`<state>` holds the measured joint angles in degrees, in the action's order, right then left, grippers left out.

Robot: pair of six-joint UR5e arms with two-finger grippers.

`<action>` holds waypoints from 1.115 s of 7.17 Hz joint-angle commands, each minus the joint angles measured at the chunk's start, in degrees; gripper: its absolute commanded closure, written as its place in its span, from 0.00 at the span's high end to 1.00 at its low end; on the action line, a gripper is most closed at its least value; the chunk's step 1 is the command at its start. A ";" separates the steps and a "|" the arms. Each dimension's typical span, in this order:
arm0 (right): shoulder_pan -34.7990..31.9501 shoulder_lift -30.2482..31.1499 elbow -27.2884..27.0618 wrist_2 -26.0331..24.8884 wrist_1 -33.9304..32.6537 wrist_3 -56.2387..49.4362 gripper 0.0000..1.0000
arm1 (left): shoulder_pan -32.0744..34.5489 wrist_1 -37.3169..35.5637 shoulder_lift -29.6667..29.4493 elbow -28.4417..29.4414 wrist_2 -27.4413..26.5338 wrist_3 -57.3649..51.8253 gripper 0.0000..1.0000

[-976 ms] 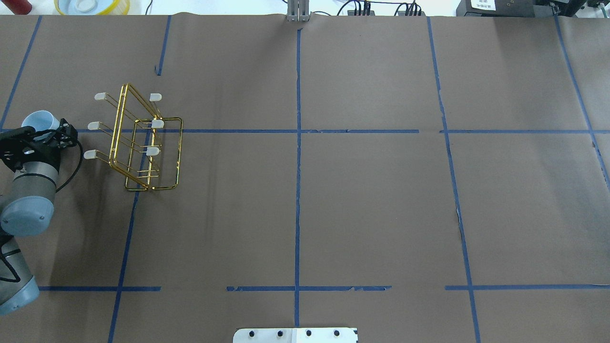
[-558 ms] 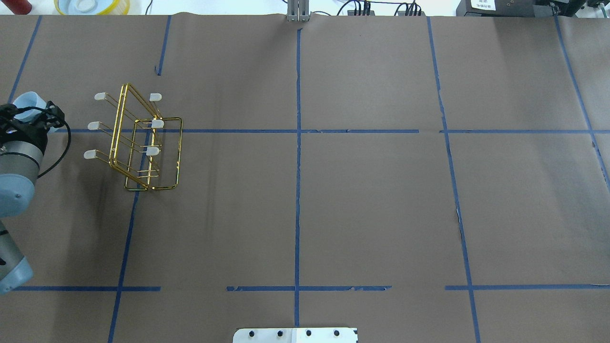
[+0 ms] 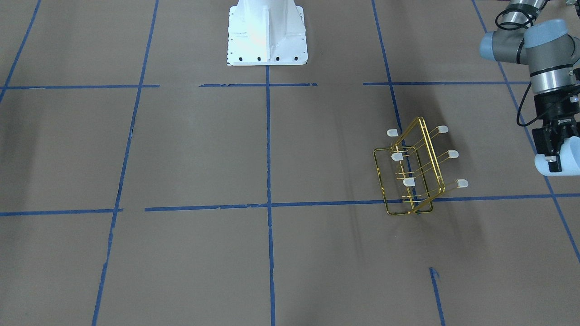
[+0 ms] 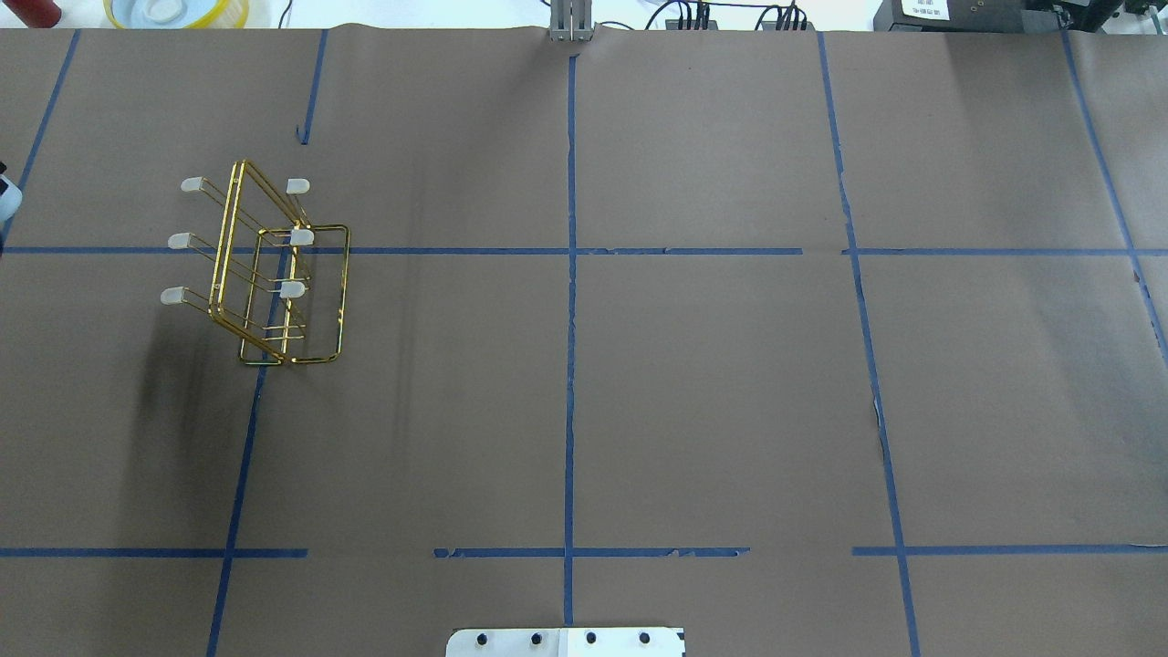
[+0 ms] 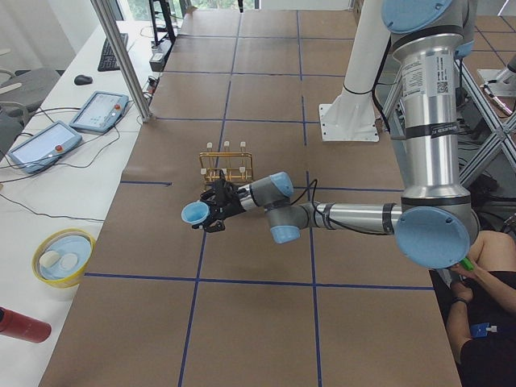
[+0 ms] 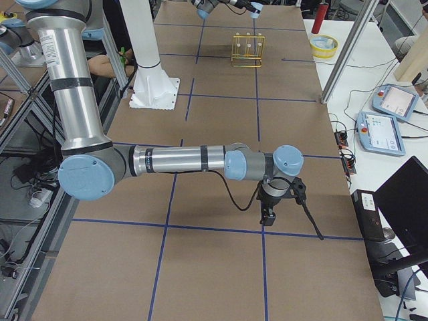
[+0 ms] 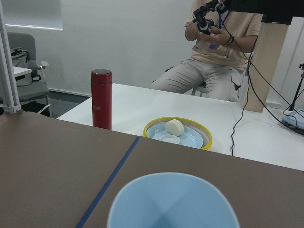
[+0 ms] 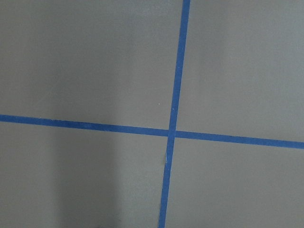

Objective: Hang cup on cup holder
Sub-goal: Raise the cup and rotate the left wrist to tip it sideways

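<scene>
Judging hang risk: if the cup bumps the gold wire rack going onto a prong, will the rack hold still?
The cup holder is thin open wire, so probably light and apt to slide on the smooth paper. Its rectangular base looks broad, so tipping seems less likely.

No legible text anywhere; small printed sticker (image 5: pixel 425 76) unreadable.

Overhead and front cameras face oppositely — both show the cup holder (image 4: pixel 256 265).
</scene>
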<state>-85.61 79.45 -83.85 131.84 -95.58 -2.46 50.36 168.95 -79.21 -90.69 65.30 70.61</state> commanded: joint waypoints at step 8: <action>0.00 0.00 0.00 0.00 0.05 0.00 1.00 | -6.23 36.60 6.53 -3.96 1.94 63.18 0.00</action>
<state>-85.60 79.45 -83.85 131.84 -95.60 -2.46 45.15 202.51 -72.69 -93.42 67.22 125.42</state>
